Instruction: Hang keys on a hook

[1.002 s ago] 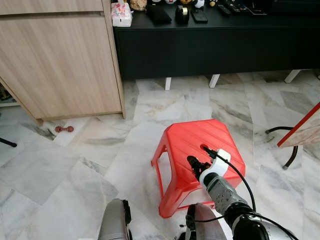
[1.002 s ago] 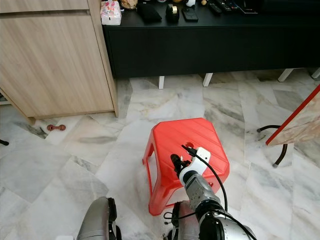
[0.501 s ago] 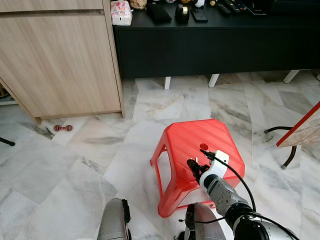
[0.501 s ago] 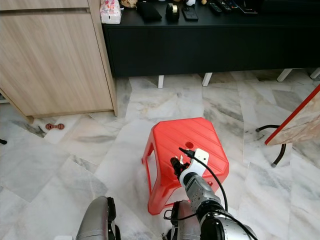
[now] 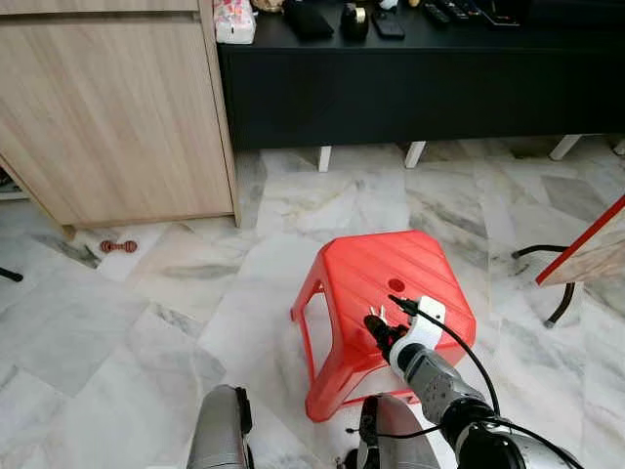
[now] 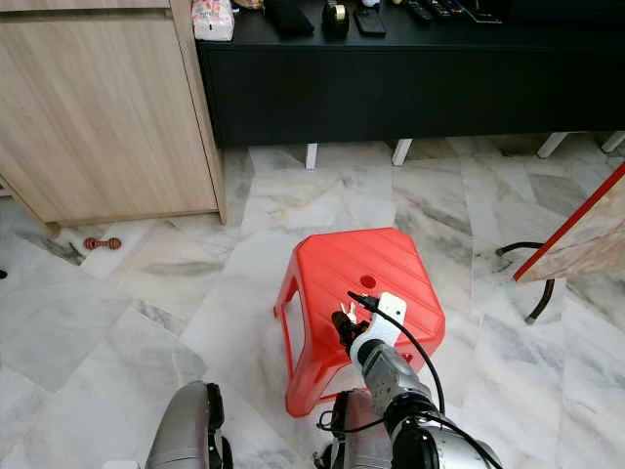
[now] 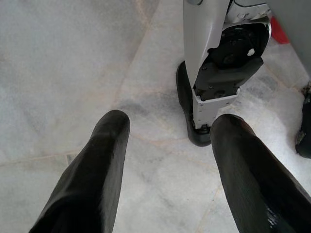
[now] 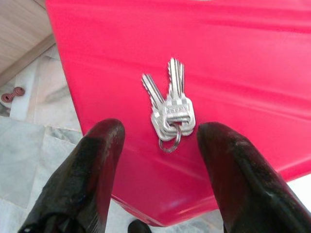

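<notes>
My right gripper [image 8: 158, 145] hovers open around the keys [image 8: 168, 114] on the stool [image 5: 361, 269]; nothing grasped or hung yet.

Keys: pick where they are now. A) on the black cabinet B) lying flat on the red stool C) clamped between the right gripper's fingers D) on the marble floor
B: the keys lie flat on the stool, with the open right gripper poised over them, not yet gripping.

marble floor [image 5: 146, 322], wooden cabinet [image 5: 107, 107], black sideboard [image 5: 420, 88]
</notes>
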You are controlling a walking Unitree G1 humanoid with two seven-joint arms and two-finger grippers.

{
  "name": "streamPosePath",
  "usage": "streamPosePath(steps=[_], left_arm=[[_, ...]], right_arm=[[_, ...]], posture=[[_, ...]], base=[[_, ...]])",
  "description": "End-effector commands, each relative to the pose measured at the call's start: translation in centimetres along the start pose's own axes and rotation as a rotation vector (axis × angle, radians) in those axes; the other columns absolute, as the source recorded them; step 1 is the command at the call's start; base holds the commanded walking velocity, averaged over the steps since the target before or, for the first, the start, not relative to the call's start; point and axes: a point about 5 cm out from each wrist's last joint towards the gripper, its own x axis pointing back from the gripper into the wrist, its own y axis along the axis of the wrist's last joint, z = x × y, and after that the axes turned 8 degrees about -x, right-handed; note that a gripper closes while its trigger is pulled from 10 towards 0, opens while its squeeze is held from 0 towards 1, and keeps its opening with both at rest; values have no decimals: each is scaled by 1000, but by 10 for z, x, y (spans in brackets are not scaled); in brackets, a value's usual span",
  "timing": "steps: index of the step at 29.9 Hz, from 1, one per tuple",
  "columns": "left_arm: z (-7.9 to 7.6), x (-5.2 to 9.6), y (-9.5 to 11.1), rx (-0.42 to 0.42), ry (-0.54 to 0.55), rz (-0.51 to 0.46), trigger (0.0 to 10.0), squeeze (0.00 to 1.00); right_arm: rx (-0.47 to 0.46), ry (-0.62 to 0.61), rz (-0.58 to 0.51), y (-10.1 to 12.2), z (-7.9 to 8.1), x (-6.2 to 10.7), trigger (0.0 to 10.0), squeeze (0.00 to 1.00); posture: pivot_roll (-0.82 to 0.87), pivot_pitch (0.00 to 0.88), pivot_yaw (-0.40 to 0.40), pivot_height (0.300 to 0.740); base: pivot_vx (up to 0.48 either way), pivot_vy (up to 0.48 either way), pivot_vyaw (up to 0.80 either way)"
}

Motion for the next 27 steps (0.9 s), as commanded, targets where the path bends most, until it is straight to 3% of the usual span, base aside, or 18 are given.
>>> streamPosePath(steps=[1, 3, 4, 5, 6, 7, 8, 27], left_arm=[[-54, 14, -27, 15, -178, 95, 10000, 0], [-56, 16, -29, 20, -179, 98, 10000, 0], [-56, 17, -30, 21, -180, 100, 10000, 0], [-56, 17, -31, 21, -181, 102, 10000, 0], [-57, 18, -31, 22, -182, 104, 10000, 0], [-57, 18, -32, 23, -182, 104, 10000, 0], [-57, 18, -33, 24, -182, 107, 10000, 0], [-62, 19, -35, 35, -198, 122, 10000, 0]], right_arm=[[-2, -28, 25, -6, -9, 3, 10000, 0], [5, -31, 33, -7, -11, 3, 10000, 0], [7, -29, 34, -8, -11, 3, 4588, 0], [8, -28, 35, -8, -11, 3, 3686, 0], [8, -28, 35, -8, -11, 3, 1294, 0], [8, -29, 36, -8, -11, 3, 1294, 0], [8, -31, 37, -8, -12, 4, 39, 0], [55, -15, 54, -10, -13, 4, 0, 0]], posture=[[111, 239, -157, 598], [111, 250, -160, 598], [111, 250, -160, 598], [113, 257, -161, 598], [113, 259, -161, 598], [113, 259, -161, 598], [113, 259, -161, 598], [103, 263, -169, 598]], base=[[0, 0, 0], [0, 0, 0], [0, 0, 0], [0, 0, 0], [0, 0, 0], [0, 0, 0], [0, 0, 0], [0, 0, 0]])
